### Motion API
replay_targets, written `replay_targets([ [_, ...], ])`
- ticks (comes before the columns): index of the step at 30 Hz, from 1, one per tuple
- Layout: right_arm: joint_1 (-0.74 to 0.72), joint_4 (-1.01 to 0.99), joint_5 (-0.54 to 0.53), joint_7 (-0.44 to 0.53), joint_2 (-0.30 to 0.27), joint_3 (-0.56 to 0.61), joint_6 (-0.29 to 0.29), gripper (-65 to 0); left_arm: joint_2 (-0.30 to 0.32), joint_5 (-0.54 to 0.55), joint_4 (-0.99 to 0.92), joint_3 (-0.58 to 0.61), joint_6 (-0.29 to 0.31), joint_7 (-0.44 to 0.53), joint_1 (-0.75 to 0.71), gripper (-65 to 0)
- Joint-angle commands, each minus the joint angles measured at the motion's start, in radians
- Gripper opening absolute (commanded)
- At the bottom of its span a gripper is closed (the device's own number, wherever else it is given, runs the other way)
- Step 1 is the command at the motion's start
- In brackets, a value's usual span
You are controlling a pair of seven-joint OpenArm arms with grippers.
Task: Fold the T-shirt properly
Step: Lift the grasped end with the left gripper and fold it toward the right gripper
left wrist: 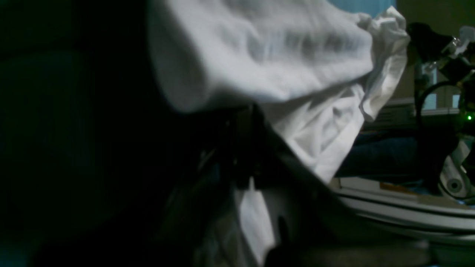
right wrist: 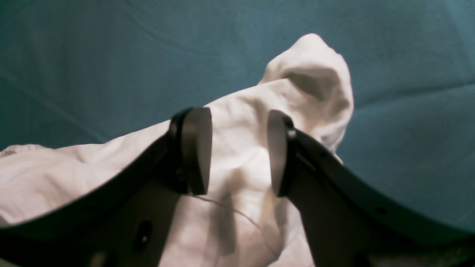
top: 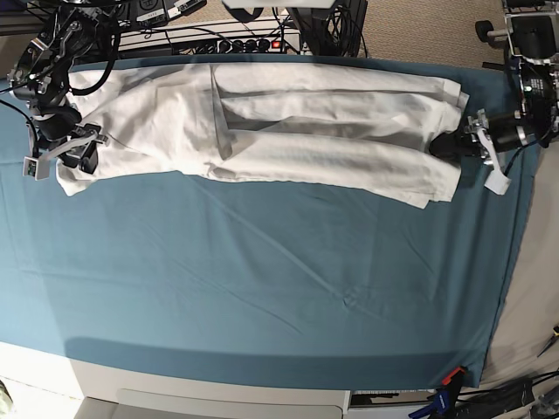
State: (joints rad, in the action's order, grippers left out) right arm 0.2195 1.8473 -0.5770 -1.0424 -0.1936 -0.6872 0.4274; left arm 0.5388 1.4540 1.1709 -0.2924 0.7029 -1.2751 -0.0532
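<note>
While the wrinkled plain white cotton T-shirt (top: 262,122) lies stretched along the far side of the teal-cloth-covered bench (top: 262,279); left pincer (top: 461,142) clamps its edge; right pincer (right wrist: 237,155) hangs half open over fabric.

The base camera looks straight down on the wrinkled white cotton T-shirt (top: 288,122); both wrist cameras sit very close to it.

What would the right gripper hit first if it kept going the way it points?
Probably the T-shirt: white cloth fills the gap between the open right gripper fingers, with the teal cloth beyond it. How close the fabric sits is unclear.
</note>
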Motion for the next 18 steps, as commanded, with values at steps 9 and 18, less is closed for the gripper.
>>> replay_targets([
  [9,-0.006,0.017,-0.013,0.025,-0.014,-0.006,0.004,-40.1,-0.012,-0.036,0.245,0.009,-0.005,-0.009,0.0,-65.0],
  [18,-0.006,0.017,0.026,0.026,-0.014,-0.007,0.003,-40.1,-0.069,-0.049,0.382,0.009,-0.005,-0.006,-0.045,-65.0],
])
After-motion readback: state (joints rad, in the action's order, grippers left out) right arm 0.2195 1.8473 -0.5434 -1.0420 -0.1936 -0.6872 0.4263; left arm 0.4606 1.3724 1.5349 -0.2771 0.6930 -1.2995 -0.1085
